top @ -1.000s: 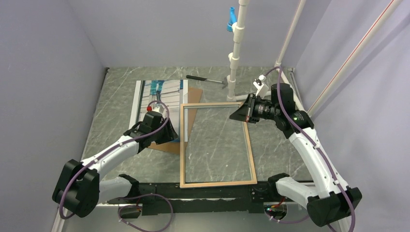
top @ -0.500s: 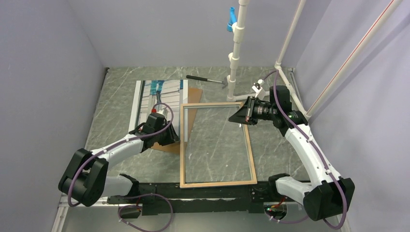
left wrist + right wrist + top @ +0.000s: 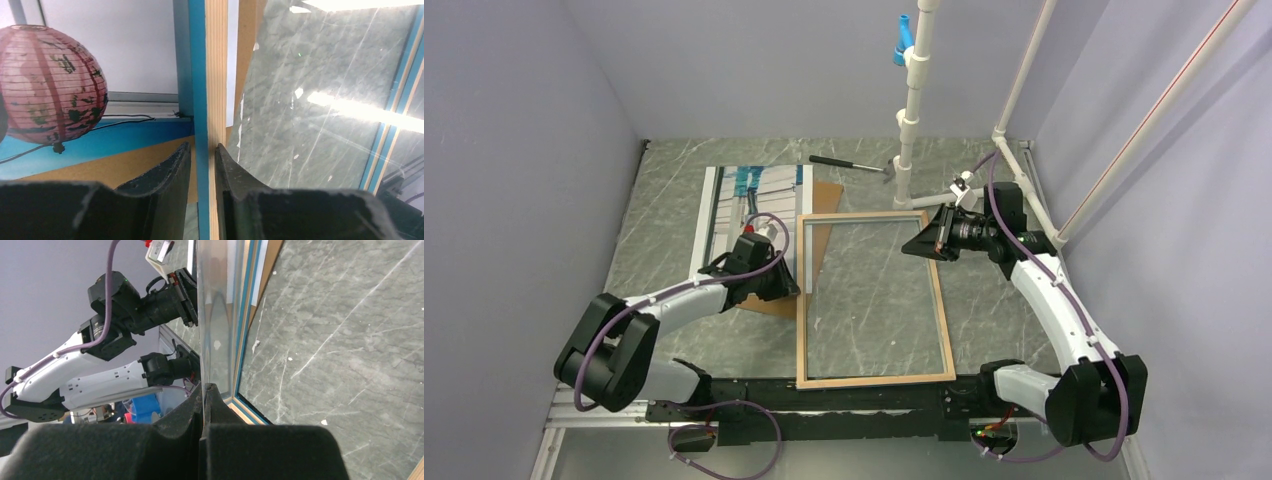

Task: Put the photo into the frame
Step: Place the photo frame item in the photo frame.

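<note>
The frame [image 3: 874, 378] lies wood side up at mid table. My left gripper [image 3: 786, 285] sits at its left rail. In the left wrist view the blue-and-wood rail [image 3: 210, 75] runs between my closed-in fingers [image 3: 202, 146]. The right pad touches the wood. My right gripper [image 3: 914, 243] is shut on the edge of a clear pane [image 3: 215, 315], with the frame's rail [image 3: 248, 315] beside it. The photo [image 3: 754, 200] lies picture side up at the far left, and its red lantern [image 3: 55, 90] shows in the left wrist view.
A brown backing board [image 3: 824, 200] lies under the photo and the frame's far-left corner. A black-handled tool [image 3: 844, 163] lies at the back. A white pipe stand [image 3: 909, 130] rises behind the frame. Slanted white pipes [image 3: 1024, 90] stand at the right wall.
My left gripper has slid right and nearer onto the frame's left rail, and its arm has swung inward. The right wrist has moved lower. The frame has stayed put.
</note>
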`<state>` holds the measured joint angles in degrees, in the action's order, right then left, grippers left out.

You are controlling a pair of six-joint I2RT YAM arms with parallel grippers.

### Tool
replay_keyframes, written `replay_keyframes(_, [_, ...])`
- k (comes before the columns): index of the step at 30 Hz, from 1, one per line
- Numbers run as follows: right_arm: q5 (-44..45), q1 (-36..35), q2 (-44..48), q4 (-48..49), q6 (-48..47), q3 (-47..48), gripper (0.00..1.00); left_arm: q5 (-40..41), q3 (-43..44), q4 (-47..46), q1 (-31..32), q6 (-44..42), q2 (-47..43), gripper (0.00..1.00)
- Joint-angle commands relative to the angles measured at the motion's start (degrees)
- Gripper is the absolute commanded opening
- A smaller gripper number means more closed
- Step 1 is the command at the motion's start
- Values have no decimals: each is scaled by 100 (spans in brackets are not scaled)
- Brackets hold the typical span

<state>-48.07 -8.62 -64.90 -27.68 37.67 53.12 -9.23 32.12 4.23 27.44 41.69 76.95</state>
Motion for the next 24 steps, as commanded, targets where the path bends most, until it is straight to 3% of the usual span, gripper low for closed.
replay_keyframes(1, [-169, 92, -70, 401, -41, -71, 0, 157, 174, 104, 112, -8, 184, 27])
replay_keyframes(24, [-338, 154, -226, 1200, 428, -474, 0, 720, 565, 815, 279, -132, 392, 18])
